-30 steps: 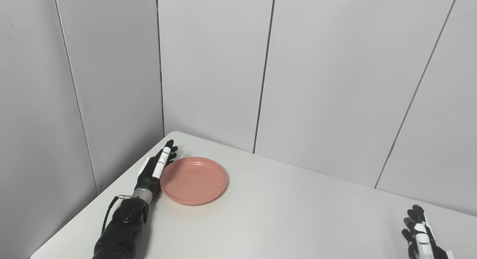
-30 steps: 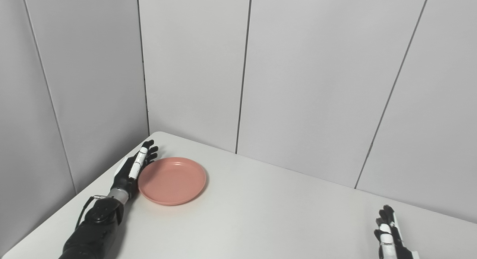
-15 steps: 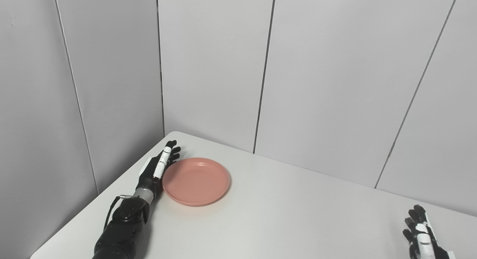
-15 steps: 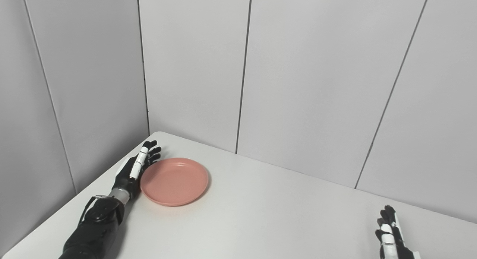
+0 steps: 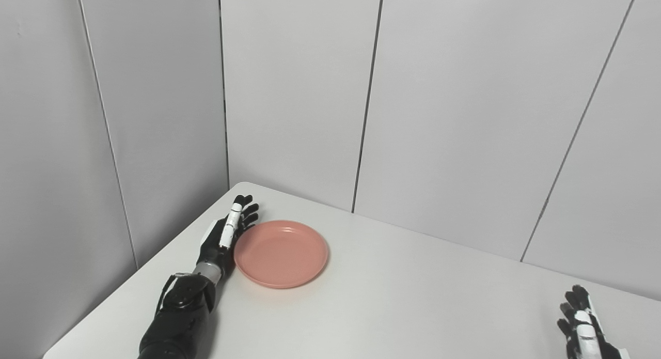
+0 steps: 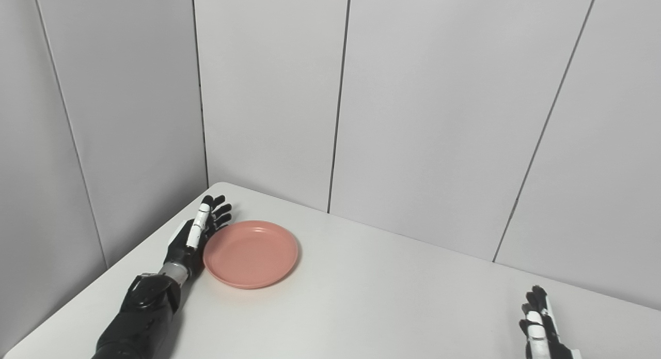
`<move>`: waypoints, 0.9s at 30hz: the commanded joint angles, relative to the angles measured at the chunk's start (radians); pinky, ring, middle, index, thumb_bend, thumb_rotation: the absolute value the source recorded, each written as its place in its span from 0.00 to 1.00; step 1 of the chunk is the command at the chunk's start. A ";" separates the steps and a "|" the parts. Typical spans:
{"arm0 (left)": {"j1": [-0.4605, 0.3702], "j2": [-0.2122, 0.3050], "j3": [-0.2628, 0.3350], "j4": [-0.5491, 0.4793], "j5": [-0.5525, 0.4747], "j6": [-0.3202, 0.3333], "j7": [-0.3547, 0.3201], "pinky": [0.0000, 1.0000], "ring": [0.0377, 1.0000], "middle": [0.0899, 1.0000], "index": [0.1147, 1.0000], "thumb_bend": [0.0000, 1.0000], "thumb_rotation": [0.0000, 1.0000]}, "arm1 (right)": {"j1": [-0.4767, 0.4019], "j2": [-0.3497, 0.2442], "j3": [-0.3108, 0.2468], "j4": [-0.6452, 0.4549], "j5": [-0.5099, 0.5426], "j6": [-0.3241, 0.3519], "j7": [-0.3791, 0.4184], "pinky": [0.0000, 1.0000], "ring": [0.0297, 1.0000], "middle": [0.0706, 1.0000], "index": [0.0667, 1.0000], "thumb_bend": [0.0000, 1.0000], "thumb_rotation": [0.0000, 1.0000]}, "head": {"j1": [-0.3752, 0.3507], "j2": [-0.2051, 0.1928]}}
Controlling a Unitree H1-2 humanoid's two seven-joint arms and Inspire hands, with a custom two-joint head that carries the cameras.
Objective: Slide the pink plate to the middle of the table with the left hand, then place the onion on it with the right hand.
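Black fingers [image 5: 247, 214] of my left hand [image 5: 223, 237] were straight and spread apart, gripping nothing, the edge of the hand set against the near-left rim of the pink plate [image 5: 281, 254], which lay just to their right near the table's [image 5: 413, 297] far-left corner. I judged the push only begun, with the plate well short of the middle. My worry was that a flat hand pressing one side of a round rim could let the plate swivel off the fingertips and drift toward the back edge, or ride up over the rim if I pressed low. Rightward of the plate the tabletop lay bare, giving plenty of room to slide. At the far right, my right hand [image 5: 581, 325] waited low, fingers extended and holding nothing. I could not see the onion anywhere.
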 commanded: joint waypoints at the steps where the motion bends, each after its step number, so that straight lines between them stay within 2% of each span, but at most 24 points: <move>1: -0.045 -0.012 -0.011 -0.017 0.002 0.004 -0.025 0.92 0.93 0.92 0.91 0.67 1.00 | -0.038 0.001 -0.009 -0.014 0.004 -0.038 -0.007 1.00 1.00 1.00 1.00 0.24 1.00 | 0.000 0.002; 16: -0.054 -0.054 -0.034 -0.012 0.028 -0.008 -0.024 0.94 0.94 0.92 0.92 0.67 1.00 | -0.041 0.001 -0.006 0.002 -0.003 -0.058 -0.008 1.00 1.00 1.00 1.00 0.30 1.00 | -0.020 0.017; 27: -0.033 -0.072 -0.053 -0.051 0.051 -0.018 -0.014 0.92 0.93 0.92 0.91 0.69 1.00 | -0.056 0.008 -0.004 0.064 -0.013 -0.114 -0.015 1.00 1.00 1.00 1.00 0.36 1.00 | -0.100 0.046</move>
